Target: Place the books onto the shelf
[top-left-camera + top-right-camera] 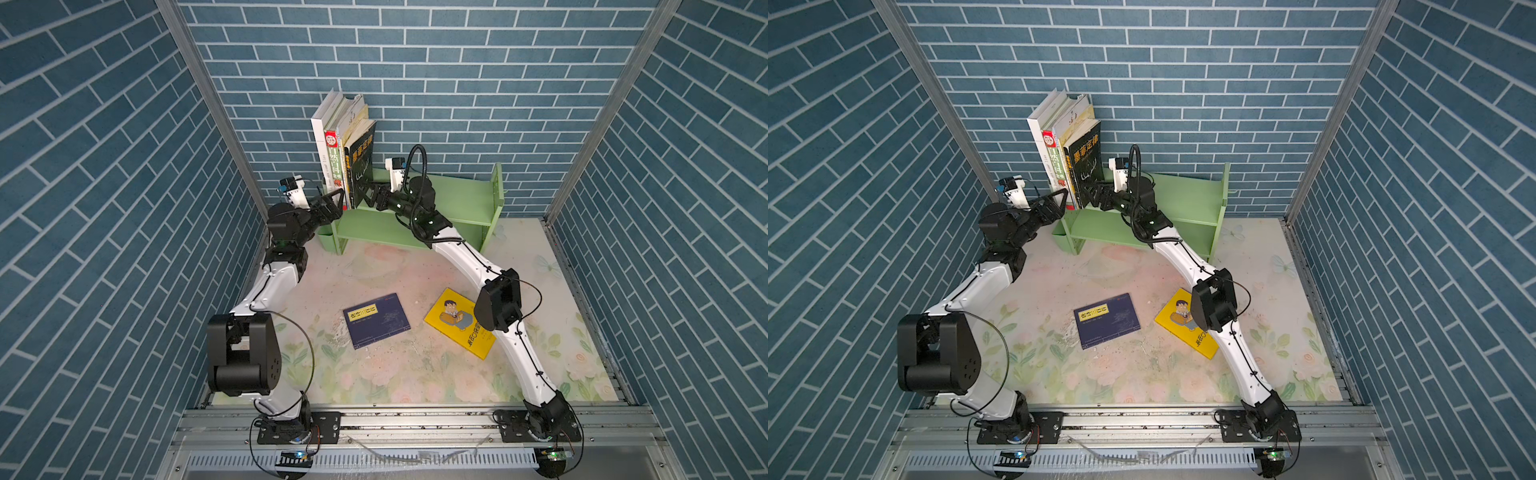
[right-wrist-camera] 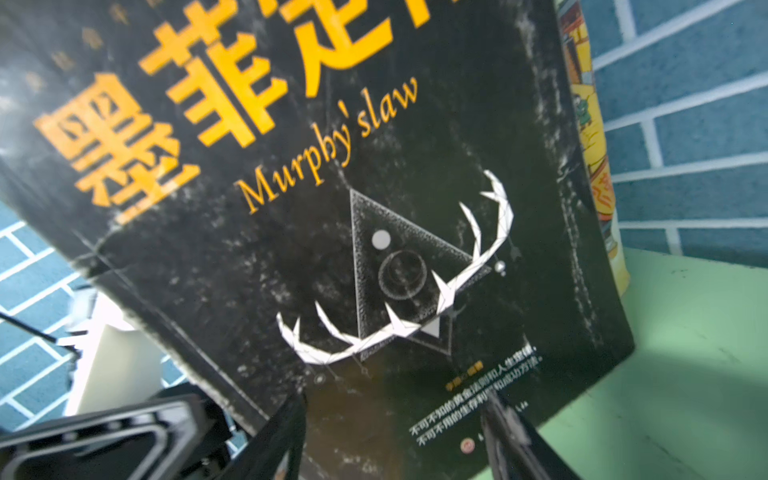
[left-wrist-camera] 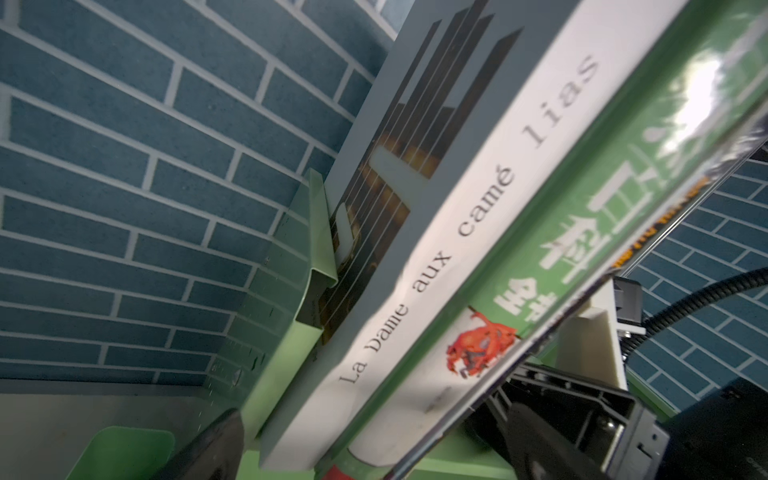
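The shelf (image 1: pixel 457 199) (image 1: pixel 1187 195) stands against the back wall. Several books stand at its left end: a white one (image 1: pixel 319 141) (image 3: pixel 478 199), a green-and-red one (image 1: pixel 333 166) (image 3: pixel 602 187), then thin pale ones, and a black one (image 1: pixel 361 166) (image 2: pixel 374 249) leaning on the right. My left gripper (image 1: pixel 336 205) (image 3: pixel 374 419) is open, with one finger on each side of the white and green spines' lower ends. My right gripper (image 1: pixel 365 195) (image 2: pixel 399 399) is open, both fingertips at the black cover's lower part. A navy book (image 1: pixel 376 321) and a bright yellow book (image 1: pixel 457 322) lie flat on the table.
The shelf's right two thirds and lower tier (image 1: pixel 382 232) hold nothing. My right forearm (image 1: pixel 498 307) passes over the yellow book's corner. Brick-patterned walls close in behind and at both sides. A small green box (image 1: pixel 326 241) sits by the shelf's left foot.
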You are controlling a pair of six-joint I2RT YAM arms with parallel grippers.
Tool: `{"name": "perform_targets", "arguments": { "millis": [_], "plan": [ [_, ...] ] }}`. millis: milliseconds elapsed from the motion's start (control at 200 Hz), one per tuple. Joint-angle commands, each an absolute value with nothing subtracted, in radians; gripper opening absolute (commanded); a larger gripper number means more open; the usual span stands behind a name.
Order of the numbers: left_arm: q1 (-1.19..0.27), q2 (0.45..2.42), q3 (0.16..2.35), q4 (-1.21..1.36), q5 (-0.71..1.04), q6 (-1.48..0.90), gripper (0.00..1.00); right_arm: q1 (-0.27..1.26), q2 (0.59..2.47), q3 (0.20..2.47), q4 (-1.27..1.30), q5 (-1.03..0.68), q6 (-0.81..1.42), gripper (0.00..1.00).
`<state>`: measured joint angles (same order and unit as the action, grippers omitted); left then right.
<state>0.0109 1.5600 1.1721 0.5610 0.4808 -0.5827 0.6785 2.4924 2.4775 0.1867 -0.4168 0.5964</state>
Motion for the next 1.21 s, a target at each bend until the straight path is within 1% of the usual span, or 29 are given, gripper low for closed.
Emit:
{"name": "perform_targets", "arguments": {
  "millis": [0, 220, 380, 510, 605, 770, 910, 1025, 1200],
  "plan": [
    [0.017, 1.482, 1.155, 0.555, 0.467, -0.545, 1.0, 0.663, 2.514, 2.387, -0.069, -0.402, 0.588, 0.7],
    [0.015, 1.473, 1.165, 0.544, 0.475, -0.55, 1.0, 0.648, 2.462, 2.37, -0.091, -0.375, 0.539, 0.71],
    [0.016, 1.561, 1.261, 0.547, 0.512, -0.561, 1.0, 0.629, 2.511, 2.497, -0.118, -0.365, 0.531, 0.72],
    [0.016, 1.654, 1.354, 0.56, 0.555, -0.594, 1.0, 0.626, 2.565, 2.593, -0.073, -0.364, 0.535, 0.72],
    [0.015, 1.68, 1.379, 0.586, 0.567, -0.613, 1.0, 0.625, 2.589, 2.661, -0.042, -0.355, 0.528, 0.73],
    [0.015, 1.684, 1.402, 0.582, 0.577, -0.611, 1.0, 0.623, 2.573, 2.663, 0.014, -0.331, 0.503, 0.76],
    [0.008, 1.654, 1.381, 0.584, 0.589, -0.605, 1.0, 0.622, 2.577, 2.662, 0.056, -0.348, 0.523, 0.76],
    [-0.03, 1.585, 1.339, 0.523, 0.569, -0.517, 1.0, 0.632, 2.584, 2.661, 0.068, -0.366, 0.531, 0.76],
    [-0.127, 1.506, 1.367, 0.315, 0.533, -0.254, 0.99, 0.644, 2.572, 2.646, 0.052, -0.384, 0.522, 0.76]
  ]
}}
